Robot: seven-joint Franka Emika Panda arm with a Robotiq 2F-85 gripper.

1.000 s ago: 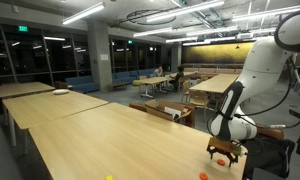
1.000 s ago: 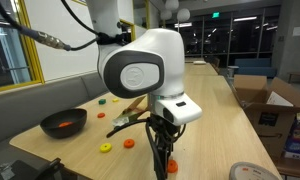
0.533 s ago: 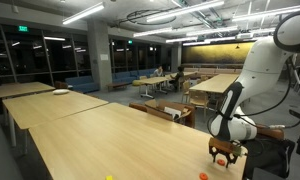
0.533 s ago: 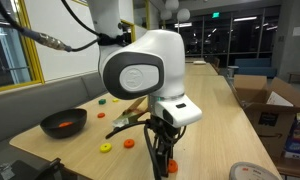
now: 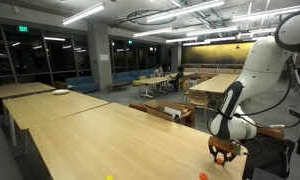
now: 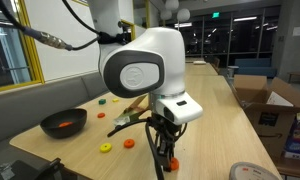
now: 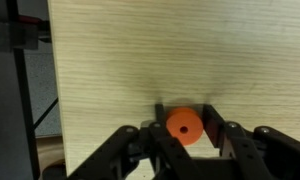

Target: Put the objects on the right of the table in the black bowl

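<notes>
Gripper [image 7: 186, 120] is narrow, and we see its fingers hold a tiny orange-red blob [image 7: 185, 128] low in the wrist frame, above the pale light-wood table [image 7: 120, 60]. In an exterior view, another orange-red blob [image 6: 129, 143] and a small yellow-green piece [image 6: 105, 148] lie between it and the round black bowl [image 6: 64, 123], lower left. The held blob looks smooth and round.

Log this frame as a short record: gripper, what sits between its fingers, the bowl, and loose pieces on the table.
gripper: gripper low over the table, near its edge
between fingers: orange piece, a finger close on each side; firm pinch not confirmable
black bowl: black bowl on the table, apart from the gripper; orange piece inside
loose pieces: second orange piece, yellow ring, green piece
task status: held piece not yet in bowl
</notes>
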